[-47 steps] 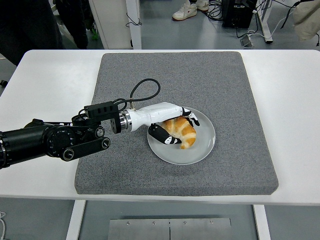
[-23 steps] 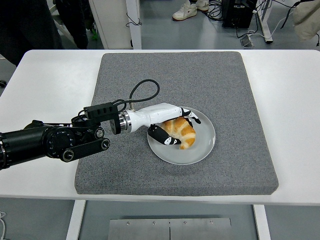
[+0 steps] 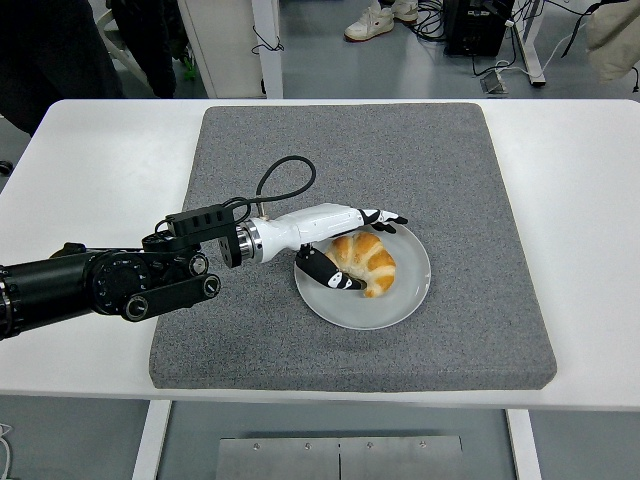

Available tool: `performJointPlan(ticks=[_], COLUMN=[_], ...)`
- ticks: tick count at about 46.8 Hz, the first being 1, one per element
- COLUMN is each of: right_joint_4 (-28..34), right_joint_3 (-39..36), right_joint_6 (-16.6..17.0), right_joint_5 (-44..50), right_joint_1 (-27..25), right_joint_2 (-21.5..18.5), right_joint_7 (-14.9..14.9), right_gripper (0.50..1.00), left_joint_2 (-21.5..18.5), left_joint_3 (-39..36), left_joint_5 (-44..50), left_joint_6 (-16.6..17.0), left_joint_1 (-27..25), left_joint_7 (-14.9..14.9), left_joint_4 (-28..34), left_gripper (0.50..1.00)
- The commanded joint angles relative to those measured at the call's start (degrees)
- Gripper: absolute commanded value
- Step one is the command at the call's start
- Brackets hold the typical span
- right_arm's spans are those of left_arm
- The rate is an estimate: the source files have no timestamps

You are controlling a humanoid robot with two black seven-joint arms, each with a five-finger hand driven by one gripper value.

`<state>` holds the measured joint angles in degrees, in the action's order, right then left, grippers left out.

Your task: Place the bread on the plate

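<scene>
A golden croissant-shaped bread (image 3: 366,264) lies on the grey round plate (image 3: 404,296), about at the plate's middle. My left hand (image 3: 374,251), white with black fingertips, reaches in from the left at the plate. Its fingers (image 3: 386,219) are stretched out straight over the bread's far side, off the crust. Its thumb (image 3: 332,280) lies along the bread's near left side, close to it. The hand is open and holds nothing. The right arm is out of view.
The plate sits on a grey foam mat (image 3: 450,160) that covers the middle of the white table (image 3: 90,170). A black cable (image 3: 285,180) loops above my left wrist. A person's shoes (image 3: 375,18) and desk legs show on the floor behind the table.
My left fingers have uncurled from the bread's far side and now point straight to the right. The bread has stayed on the plate. The arm has hardly moved.
</scene>
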<state>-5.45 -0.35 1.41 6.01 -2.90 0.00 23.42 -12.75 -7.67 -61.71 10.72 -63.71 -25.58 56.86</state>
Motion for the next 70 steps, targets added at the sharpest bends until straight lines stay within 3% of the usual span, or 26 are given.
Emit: performJointPlan(ticks=[1, 19, 32, 47, 70], right_joint_4=[0.00, 0.00, 0.00, -0.09, -0.35], right_joint_3=[0.00, 0.00, 0.00, -0.09, -0.17], right_joint_6=[-0.01, -0.01, 0.08, -0.01, 0.00], right_joint_5=[0.05, -0.04, -0.04, -0.04, -0.04], right_joint_1=[0.00, 0.00, 0.00, 0.00, 0.00], right_joint_2=[0.00, 0.00, 0.00, 0.00, 0.00], right_joint_7=[-0.04, -0.04, -0.04, -0.04, -0.04], right_gripper=[1.000, 1.000, 1.000, 1.000, 1.000], left_joint_2=[0.00, 0.00, -1.93, -2.02, 0.35], left_joint_3=[0.46, 6.17, 16.71, 24.01, 37.37], left_joint_5=[0.80, 7.66, 21.18, 33.49, 46.33], left_joint_6=[0.00, -1.05, -7.46, -7.47, -7.64], left_joint_1=[-0.01, -1.06, -0.97, 0.96, 7.72], left_joint_7=[0.00, 0.27, 2.63, 3.96, 2.37], left_joint_4=[0.00, 0.00, 0.00, -3.86, -12.03], left_gripper=[0.896, 0.922, 0.922, 0.924, 0.949])
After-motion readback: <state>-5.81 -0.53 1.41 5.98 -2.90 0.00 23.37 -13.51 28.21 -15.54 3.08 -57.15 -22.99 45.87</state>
